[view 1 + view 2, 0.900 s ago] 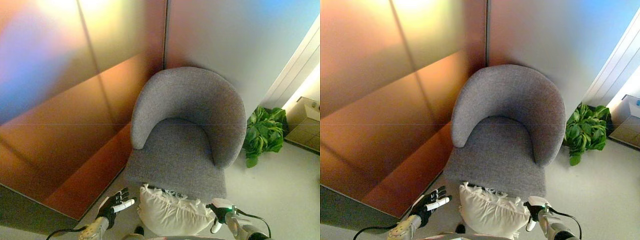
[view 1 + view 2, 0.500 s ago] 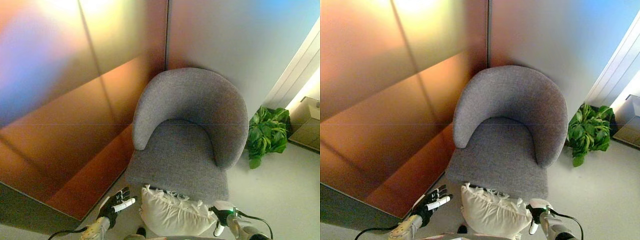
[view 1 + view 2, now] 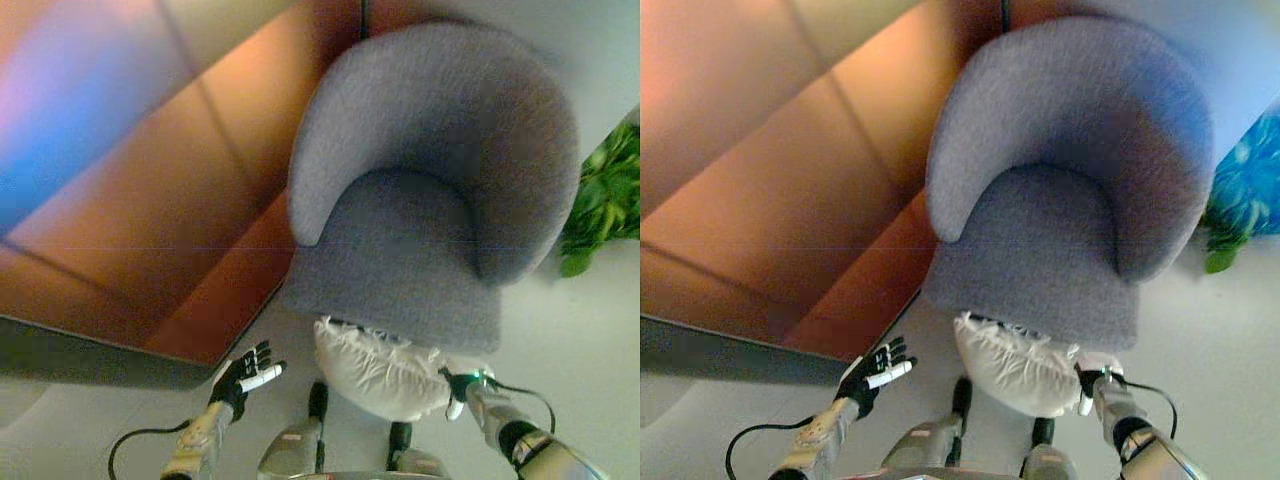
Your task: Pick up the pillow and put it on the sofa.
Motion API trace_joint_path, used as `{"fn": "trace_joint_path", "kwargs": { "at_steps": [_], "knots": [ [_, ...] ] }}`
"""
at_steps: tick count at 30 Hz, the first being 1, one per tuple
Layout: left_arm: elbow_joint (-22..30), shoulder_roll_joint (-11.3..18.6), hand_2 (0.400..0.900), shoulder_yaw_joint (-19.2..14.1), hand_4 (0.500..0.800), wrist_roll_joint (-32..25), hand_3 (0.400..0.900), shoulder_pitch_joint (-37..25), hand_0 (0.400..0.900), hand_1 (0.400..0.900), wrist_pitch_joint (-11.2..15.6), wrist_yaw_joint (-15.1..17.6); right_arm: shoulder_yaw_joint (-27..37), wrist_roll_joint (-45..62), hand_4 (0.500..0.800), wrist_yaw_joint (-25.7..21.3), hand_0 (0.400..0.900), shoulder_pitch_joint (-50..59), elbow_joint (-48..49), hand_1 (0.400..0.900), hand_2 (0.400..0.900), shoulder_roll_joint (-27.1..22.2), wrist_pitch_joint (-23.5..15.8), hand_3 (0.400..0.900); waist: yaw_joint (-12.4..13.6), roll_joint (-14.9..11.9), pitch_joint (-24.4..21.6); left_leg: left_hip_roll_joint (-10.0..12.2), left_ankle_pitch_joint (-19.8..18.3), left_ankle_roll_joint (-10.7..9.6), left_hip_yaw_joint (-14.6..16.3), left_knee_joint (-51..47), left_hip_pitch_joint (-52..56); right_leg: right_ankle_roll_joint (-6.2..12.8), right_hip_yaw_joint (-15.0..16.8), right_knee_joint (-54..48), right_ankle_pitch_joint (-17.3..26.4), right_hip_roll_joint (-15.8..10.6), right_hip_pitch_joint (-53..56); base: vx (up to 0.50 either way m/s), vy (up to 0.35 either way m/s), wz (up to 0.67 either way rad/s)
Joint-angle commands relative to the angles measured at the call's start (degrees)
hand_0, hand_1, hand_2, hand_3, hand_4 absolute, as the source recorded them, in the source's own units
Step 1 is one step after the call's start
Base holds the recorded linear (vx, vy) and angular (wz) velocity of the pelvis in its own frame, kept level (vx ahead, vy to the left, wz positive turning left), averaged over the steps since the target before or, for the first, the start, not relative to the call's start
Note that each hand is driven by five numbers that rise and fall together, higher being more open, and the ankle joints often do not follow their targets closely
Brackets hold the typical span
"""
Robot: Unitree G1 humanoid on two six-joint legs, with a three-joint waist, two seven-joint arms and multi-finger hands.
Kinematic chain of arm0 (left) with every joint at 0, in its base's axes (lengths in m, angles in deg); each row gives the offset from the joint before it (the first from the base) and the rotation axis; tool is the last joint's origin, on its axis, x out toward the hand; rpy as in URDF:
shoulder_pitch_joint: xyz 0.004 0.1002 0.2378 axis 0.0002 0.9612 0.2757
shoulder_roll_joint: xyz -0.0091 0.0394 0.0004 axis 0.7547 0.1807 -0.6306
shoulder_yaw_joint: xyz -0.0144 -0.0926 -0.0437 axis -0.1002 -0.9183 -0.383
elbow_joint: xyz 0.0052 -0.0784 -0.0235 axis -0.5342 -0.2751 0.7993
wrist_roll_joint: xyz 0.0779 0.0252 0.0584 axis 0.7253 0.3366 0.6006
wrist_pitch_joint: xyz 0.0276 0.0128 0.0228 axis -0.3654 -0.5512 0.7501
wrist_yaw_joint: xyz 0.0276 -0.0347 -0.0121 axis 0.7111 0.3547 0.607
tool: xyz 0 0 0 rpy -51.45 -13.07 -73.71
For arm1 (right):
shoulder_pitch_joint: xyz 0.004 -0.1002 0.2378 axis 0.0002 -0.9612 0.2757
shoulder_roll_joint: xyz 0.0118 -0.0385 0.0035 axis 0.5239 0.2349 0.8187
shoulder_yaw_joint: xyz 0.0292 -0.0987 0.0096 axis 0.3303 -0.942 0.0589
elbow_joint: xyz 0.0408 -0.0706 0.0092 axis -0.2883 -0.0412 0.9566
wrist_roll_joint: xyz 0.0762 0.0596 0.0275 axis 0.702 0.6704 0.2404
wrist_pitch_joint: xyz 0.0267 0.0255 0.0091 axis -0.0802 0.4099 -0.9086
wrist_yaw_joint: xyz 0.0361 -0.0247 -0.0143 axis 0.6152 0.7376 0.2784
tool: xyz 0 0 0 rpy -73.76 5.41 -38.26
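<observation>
A white fringed pillow [image 3: 380,365] lies on the floor against the front edge of a grey tub armchair [image 3: 430,200], the sofa of the task. My left hand [image 3: 243,376] is open with spread fingers, off to the left of the pillow and apart from it. My right hand [image 3: 458,385] is at the pillow's right end, not yet touching it; whether its fingers are curled cannot be made out. The chair seat [image 3: 1040,260] holds nothing.
A copper-brown panelled wall [image 3: 150,200] runs along the left. A green potted plant [image 3: 605,200] stands on the floor right of the chair. Pale floor [image 3: 570,330] lies to the right.
The camera has tilted down and closer, so the chair and pillow sit higher in view. My left hand stays open left of the pillow; my right hand stays at its right end.
</observation>
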Motion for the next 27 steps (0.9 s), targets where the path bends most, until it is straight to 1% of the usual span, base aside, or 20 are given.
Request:
{"fn": "trace_joint_path", "kwargs": {
  "at_steps": [1,6,9,13,16,17,18,21,27],
  "knots": [
    [4.00,1.36,0.900,0.05,0.800,-4.94,0.900,-7.22,0.900,0.900,5.88,0.20,-3.45,2.06,0.800,-2.80,0.900,8.07,-0.32,0.900,0.900,-2.79,1.91,0.900,1.19,-2.77,4.53,-5.50,-8.02,2.38,1.61,1.15,1.40,0.56,3.80,5.76,-1.78,-2.50,-6.06,-0.04,0.017,0.00],
    [5.67,1.37,0.900,1.46,0.800,-8.03,0.900,-9.17,0.900,0.900,6.66,-0.06,-4.53,2.61,0.800,-1.44,0.900,13.60,-1.12,0.900,0.900,-4.69,2.62,0.900,1.54,-1.15,6.99,-5.99,-7.18,2.30,1.97,2.42,-2.82,0.48,3.43,7.67,-1.69,-3.05,-10.56,-0.03,0.006,0.00],
    [6.75,1.11,0.900,2.02,0.800,-8.76,0.900,-10.06,0.900,0.900,6.90,0.24,-4.87,3.12,0.800,-0.22,0.900,16.14,-1.61,0.900,0.900,-6.12,2.50,0.900,1.74,-0.42,7.97,-6.22,-6.89,2.31,2.31,3.19,-4.84,0.58,3.25,8.69,-1.46,-3.50,-12.92,-0.01,0.010,0.00],
    [8.16,0.85,0.900,3.15,0.800,-10.21,0.900,-10.58,0.900,0.900,8.37,0.69,-5.37,3.21,0.800,0.39,0.900,19.09,-2.59,0.900,0.900,-7.15,2.26,0.900,1.94,0.83,9.42,-6.74,-6.36,2.46,2.89,4.33,-7.72,0.69,3.14,10.19,-1.06,-4.06,-16.22,-0.03,0.026,0.01],
    [9.63,0.74,0.900,3.90,0.800,-11.30,0.900,-10.89,0.900,0.900,9.57,1.63,-5.92,3.16,0.800,0.91,0.900,21.02,-2.69,0.900,0.900,-7.89,2.50,0.900,1.88,1.88,10.74,-7.24,-5.79,2.59,3.36,5.13,-9.95,0.84,3.25,11.38,-0.68,-4.49,-18.89,-0.03,0.026,-0.01],
    [9.63,0.73,0.900,3.90,0.800,-11.31,0.900,-10.90,0.900,0.900,9.58,1.62,-5.93,3.16,0.800,0.91,0.900,21.04,-2.70,0.900,0.900,-7.90,2.50,0.900,1.90,1.87,10.69,-7.25,-5.80,2.59,3.38,5.16,-10.04,0.84,3.28,11.44,-0.70,-4.50,-19.00,-0.01,0.048,-0.02],
    [10.19,0.61,0.900,4.17,0.800,-11.60,0.900,-10.95,0.900,0.900,10.30,1.90,-6.21,3.50,0.800,1.26,0.900,21.92,-2.76,0.900,0.900,-8.24,2.78,0.900,1.86,2.51,11.31,-7.45,-5.44,2.57,3.65,5.43,-11.11,0.88,3.33,11.95,-0.50,-4.68,-20.36,-0.02,0.052,-0.01],
    [11.25,0.48,0.900,4.55,0.800,-12.41,0.900,-11.08,0.900,0.900,11.33,2.54,-6.39,2.81,0.800,1.89,0.900,23.42,-2.99,0.900,0.900,-8.50,3.15,0.900,1.80,3.57,12.10,-7.66,-4.81,2.48,4.15,5.62,-12.73,0.94,3.39,12.50,-0.10,-4.93,-22.41,-0.02,0.062,-0.01],
    [12.04,0.09,0.900,5.43,0.800,-14.33,0.900,-11.17,0.900,0.900,13.42,1.79,-7.36,2.33,0.800,2.74,0.900,26.65,-3.25,0.900,0.900,-8.68,3.38,0.900,1.84,5.38,13.20,-7.93,-4.00,2.12,4.81,5.98,-15.10,1.01,3.38,13.39,0.21,-5.26,-25.36,-0.01,0.047,0.00]
  ]
}}
